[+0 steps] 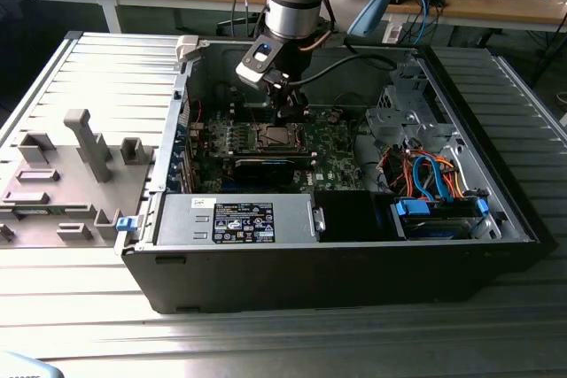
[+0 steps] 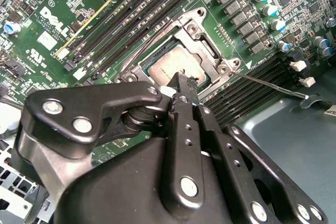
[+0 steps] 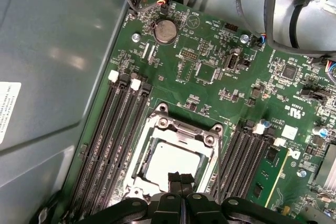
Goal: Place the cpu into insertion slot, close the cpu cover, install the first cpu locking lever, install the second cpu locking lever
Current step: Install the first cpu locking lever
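One claw (image 3: 181, 180), fingertips pressed together and gripping nothing, is hovering just above one edge of the cpu (image 3: 170, 161), which is lying flat in the insertion slot (image 1: 263, 138) directly beneath the tips, framed by the lowered cpu cover (image 3: 186, 129).

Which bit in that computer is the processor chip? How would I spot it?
Look inside the open computer case, at the green board. Between the long black slots sits a square metal frame. The cpu is the flat silvery square in its window, smooth and bare amid cluttered parts.
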Controlling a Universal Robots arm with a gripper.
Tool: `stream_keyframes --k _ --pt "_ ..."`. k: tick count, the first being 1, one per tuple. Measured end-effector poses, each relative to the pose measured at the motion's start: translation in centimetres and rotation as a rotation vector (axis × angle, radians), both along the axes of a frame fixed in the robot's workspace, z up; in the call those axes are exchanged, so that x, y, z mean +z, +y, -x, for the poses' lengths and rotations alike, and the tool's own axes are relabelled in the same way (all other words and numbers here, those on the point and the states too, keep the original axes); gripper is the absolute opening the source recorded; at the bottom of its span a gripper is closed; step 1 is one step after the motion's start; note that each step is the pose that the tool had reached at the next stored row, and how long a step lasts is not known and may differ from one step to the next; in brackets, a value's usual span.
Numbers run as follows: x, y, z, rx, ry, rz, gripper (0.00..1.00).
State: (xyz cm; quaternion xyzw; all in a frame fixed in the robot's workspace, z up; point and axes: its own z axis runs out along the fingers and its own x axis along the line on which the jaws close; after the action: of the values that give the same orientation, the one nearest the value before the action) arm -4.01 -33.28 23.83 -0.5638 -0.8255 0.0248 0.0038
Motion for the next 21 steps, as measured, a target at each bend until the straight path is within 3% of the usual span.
stream_keyframes --k 21 --pt "0.00 0.00 0.00 0.044 -0.0001 0.0000 0.11"
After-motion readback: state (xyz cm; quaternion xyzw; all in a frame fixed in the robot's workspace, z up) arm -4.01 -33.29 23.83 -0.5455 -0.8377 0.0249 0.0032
